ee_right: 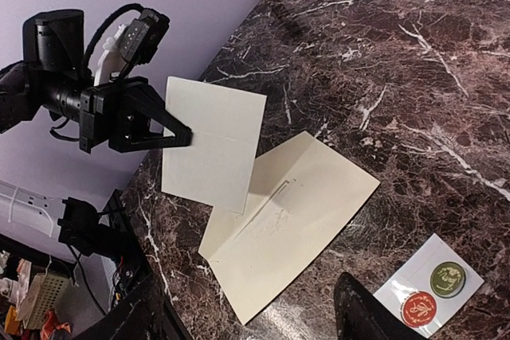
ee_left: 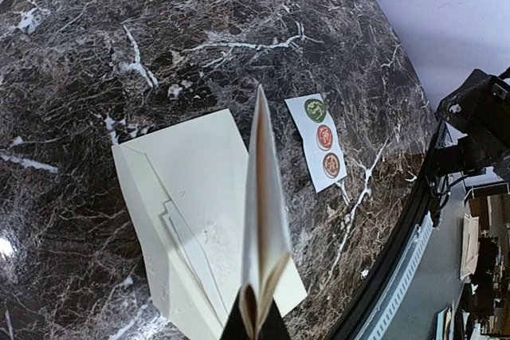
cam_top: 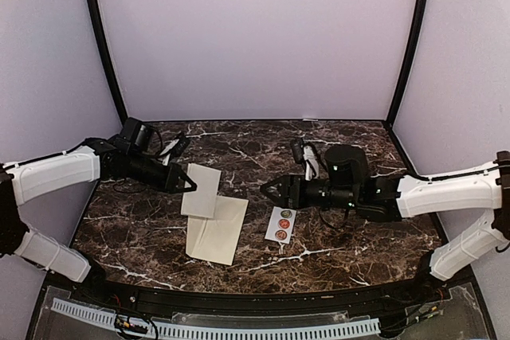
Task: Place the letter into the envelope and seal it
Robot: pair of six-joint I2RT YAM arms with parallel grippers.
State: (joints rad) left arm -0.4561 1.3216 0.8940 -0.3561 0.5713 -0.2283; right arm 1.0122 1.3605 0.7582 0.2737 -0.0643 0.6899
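The cream envelope (cam_top: 217, 232) lies flat on the marble table with its flap folded open; it also shows in the left wrist view (ee_left: 183, 189) and the right wrist view (ee_right: 299, 212). My left gripper (cam_top: 188, 183) is shut on the folded letter (cam_top: 202, 190) and holds it above the envelope's far left end. The letter is edge-on in the left wrist view (ee_left: 263, 197) and flat-on in the right wrist view (ee_right: 213, 141). My right gripper (cam_top: 267, 189) is open and empty, hovering right of the envelope and above the sticker strip.
A small white sticker strip (cam_top: 280, 224) with three round seals lies on the table right of the envelope; it also shows in the right wrist view (ee_right: 426, 292). Purple walls close in the back and sides. A black rim (cam_top: 255, 296) runs along the table's near edge.
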